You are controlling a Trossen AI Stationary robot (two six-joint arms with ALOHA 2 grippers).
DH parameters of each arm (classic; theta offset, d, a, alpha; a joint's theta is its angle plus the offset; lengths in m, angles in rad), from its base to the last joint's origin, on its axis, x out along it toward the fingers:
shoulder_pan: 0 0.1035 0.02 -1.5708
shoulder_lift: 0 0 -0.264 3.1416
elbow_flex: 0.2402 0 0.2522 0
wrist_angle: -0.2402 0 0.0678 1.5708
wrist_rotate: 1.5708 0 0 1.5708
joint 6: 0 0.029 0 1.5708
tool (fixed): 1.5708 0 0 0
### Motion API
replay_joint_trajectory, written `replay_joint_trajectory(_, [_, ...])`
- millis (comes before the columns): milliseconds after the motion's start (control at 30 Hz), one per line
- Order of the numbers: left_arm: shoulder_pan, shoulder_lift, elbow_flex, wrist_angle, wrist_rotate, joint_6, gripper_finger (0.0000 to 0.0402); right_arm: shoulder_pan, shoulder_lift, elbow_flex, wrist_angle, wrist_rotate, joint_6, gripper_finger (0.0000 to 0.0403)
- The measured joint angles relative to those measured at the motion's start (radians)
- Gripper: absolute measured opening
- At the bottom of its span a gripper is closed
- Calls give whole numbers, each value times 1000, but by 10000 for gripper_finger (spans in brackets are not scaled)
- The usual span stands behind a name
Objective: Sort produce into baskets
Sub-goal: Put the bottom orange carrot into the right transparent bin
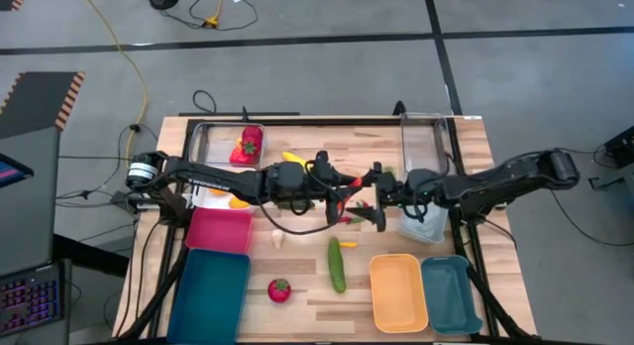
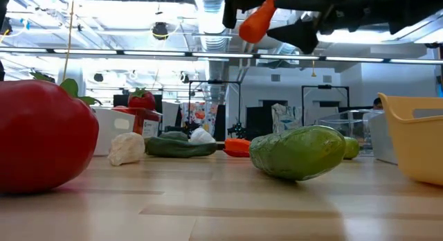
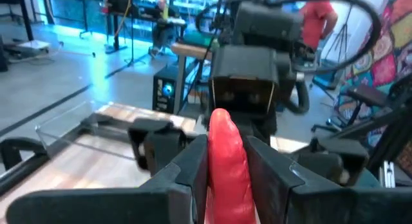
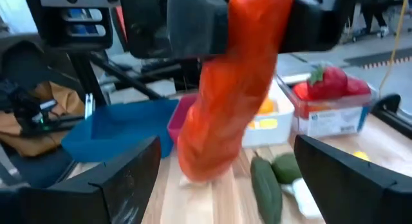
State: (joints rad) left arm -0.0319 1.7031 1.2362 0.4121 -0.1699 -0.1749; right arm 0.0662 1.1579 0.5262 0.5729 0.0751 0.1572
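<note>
My left gripper (image 1: 349, 191) is shut on an orange-red carrot (image 4: 228, 89) high above the middle of the table. The carrot also shows in the low view (image 2: 257, 21) and in the left wrist view (image 3: 225, 159). My right gripper (image 1: 375, 198) faces it from the table's right, open. Its two fingers (image 4: 129, 179) stand wide on either side of the carrot's lower end without touching it. On the table lie a green cucumber (image 1: 338, 264), a red tomato (image 1: 279, 290) and a white garlic (image 1: 278, 240). My left gripper pinches the carrot between its two fingers (image 3: 193, 163), which come level from the table's left. It has the carrot near its narrower upper end (image 4: 261, 11). The carrot is lifted clear and slants down, thicker end (image 4: 199, 153) lowest.
A clear basket (image 1: 203, 137) holding red produce (image 1: 248, 145) stands at the far left, another clear basket (image 1: 424, 137) at the far right. A pink basket (image 1: 218, 229) and a large teal one (image 1: 210, 295) sit near left; an orange-yellow (image 1: 398, 290) and a teal basket (image 1: 451, 293) near right.
</note>
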Motion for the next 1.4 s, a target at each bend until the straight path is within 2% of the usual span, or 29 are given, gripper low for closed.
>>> replay_joint_trajectory(267, [0,0,0,-1,0,0,80,-2,90,0,154,-2,-7,363])
replay_joint_trajectory(633, [0,0,0,-2,1,0,80,-2,105,0,194,-2,-7,269])
replay_joint_trajectory(833, [1,0,0,-2,1,48,83,-2,105,0,192,-1,-7,223])
replay_joint_trajectory(933, [1,0,0,-2,1,66,100,-2,105,0,191,0,-7,192])
replay_joint_trajectory(1133, [1,0,0,-1,1,66,158,-17,105,0,191,1,-9,141])
replay_joint_trajectory(1400, [19,-8,0,4,-2,67,217,-82,104,0,191,1,-11,160])
